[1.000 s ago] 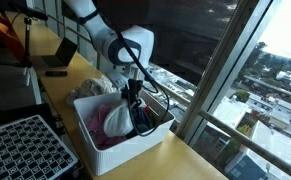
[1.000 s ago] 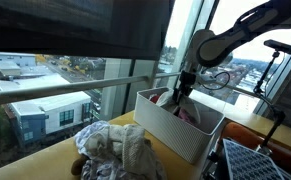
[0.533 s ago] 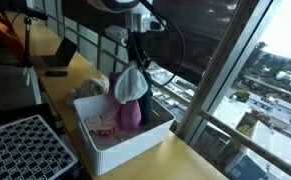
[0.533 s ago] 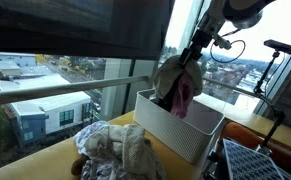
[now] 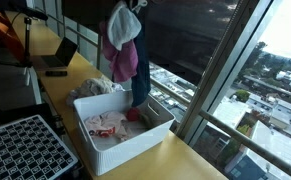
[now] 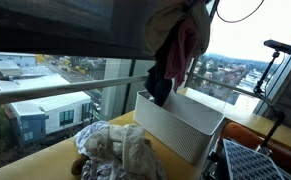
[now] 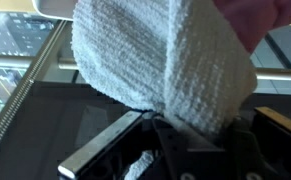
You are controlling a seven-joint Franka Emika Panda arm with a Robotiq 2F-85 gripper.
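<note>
Up since a second ago: claw (image 7: 161, 124) has risen from inside the bin to the top edge of both exterior views. Its body is cut off there and cannot be made out.

Wrist view only: dark metal fingers (image 7: 105, 152) stand narrow, pinched on a soft mixed laundry bundle (image 5: 123, 35). The fingertips are buried under cloth.

The bundle was down in the bin; it now hangs in the air above the white rectangular plastic bin (image 5: 135, 148). A dark blue tail reaches down to the bin's mouth. Whether it touches the rim cannot be told.

Bundle make-up: white looped terry towel (image 7: 155, 60), smooth pink garment (image 6: 188, 40), dark piece lowest.

Crumpled pink and white clothes (image 5: 110, 123) lie in the bin. Beside the bin, on the yellow wooden table (image 6: 40, 165), sits a rumpled heap of pale laundry (image 6: 115, 150). Black and white patterned board (image 5: 25, 148) is near the bin, cropped at the frame edge.
</note>
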